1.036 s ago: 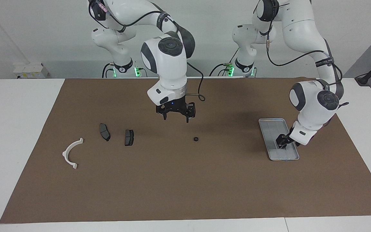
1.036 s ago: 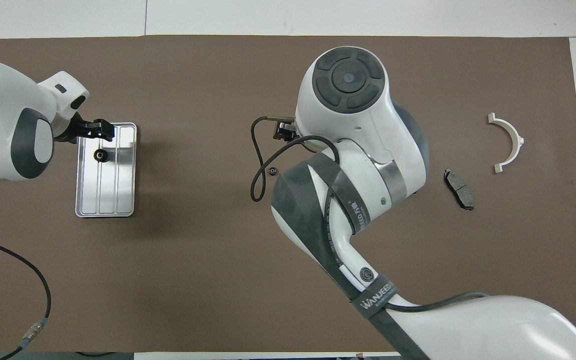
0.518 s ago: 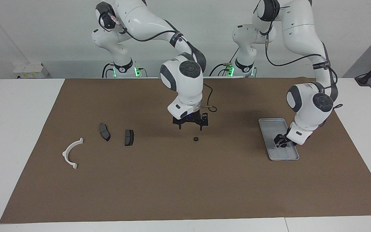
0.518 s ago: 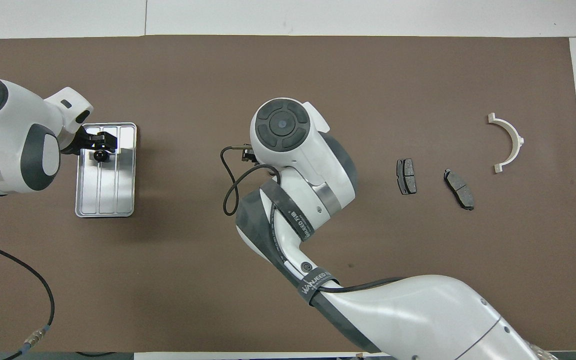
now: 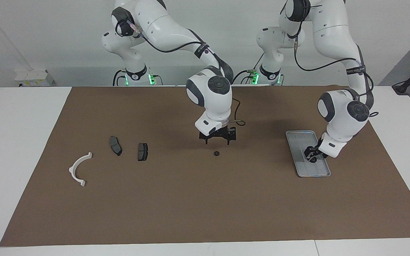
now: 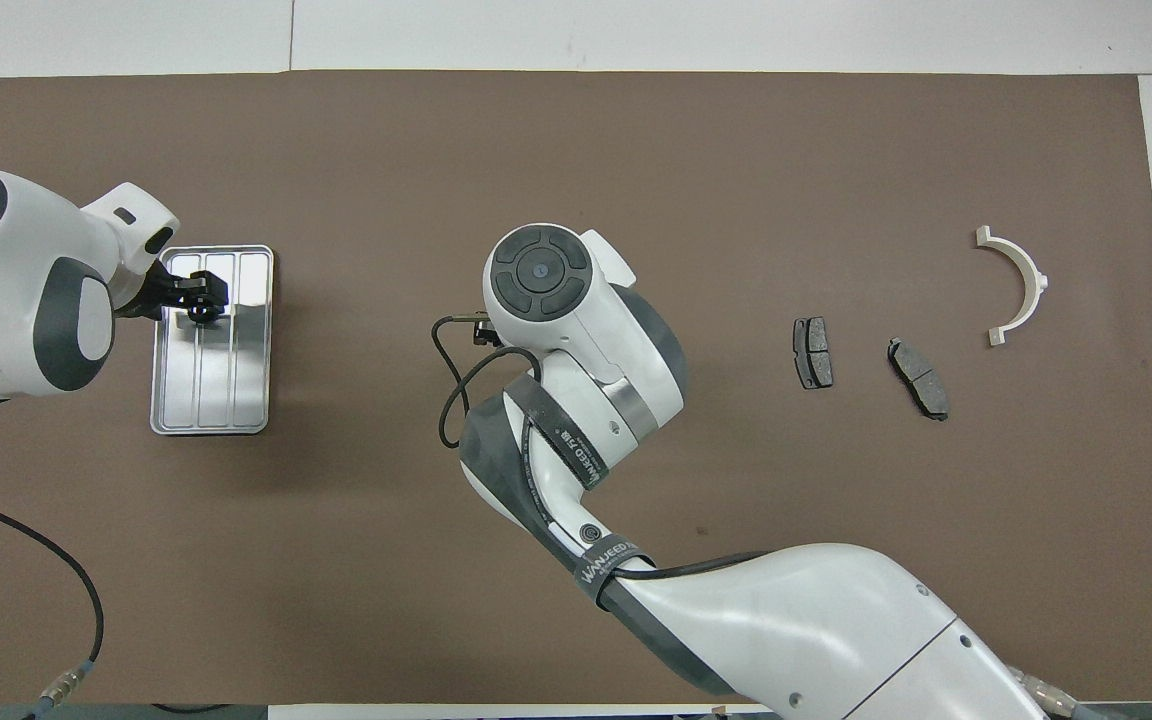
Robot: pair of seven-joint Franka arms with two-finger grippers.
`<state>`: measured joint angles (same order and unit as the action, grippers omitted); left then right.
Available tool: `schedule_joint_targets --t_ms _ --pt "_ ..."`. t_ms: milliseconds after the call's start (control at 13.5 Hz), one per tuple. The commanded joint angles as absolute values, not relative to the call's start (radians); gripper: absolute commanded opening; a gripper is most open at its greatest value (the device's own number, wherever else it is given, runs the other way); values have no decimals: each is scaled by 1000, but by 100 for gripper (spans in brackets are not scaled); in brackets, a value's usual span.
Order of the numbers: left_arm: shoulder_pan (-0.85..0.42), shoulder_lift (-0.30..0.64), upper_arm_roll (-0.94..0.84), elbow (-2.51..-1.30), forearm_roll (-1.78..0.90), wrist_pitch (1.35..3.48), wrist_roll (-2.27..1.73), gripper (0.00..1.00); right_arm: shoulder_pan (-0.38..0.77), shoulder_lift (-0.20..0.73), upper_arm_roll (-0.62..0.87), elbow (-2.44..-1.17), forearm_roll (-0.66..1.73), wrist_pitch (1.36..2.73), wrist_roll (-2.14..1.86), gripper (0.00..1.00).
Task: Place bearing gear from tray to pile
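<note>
Two grippers working over a brown mat, one at each small black gear.

The left gripper is reaching into the tray, its fingers sitting around a gear; whether they are gripping it I cannot tell. The right gripper is hanging with jaws spread wide and holding nothing, over a second gear mid-mat. The white bracket and two dark pads are lying toward the right arm's end.

plain white wall, white table under a brown mat
</note>
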<state>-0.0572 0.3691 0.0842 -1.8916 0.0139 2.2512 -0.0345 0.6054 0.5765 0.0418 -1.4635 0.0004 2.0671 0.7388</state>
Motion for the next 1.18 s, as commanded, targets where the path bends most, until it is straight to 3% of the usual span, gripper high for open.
schedule_joint_targets --t_ms 0,222,370,1109 --pt "-60 336 83 -1939 11 2289 -58 74 592 558 49 -1514 21 2082 706 99" --pt "-60 337 83 -1951 11 2305 -58 60 591 560 49 -1554 21 2152 706 99" --pt "-60 337 83 -1965 11 2325 -60 65 591 563 48 -1557 21 2160 706 99" --pt "-66 339 81 -1996 11 2370 -75 65 584 618 48 -1542 21 2243 704 99"
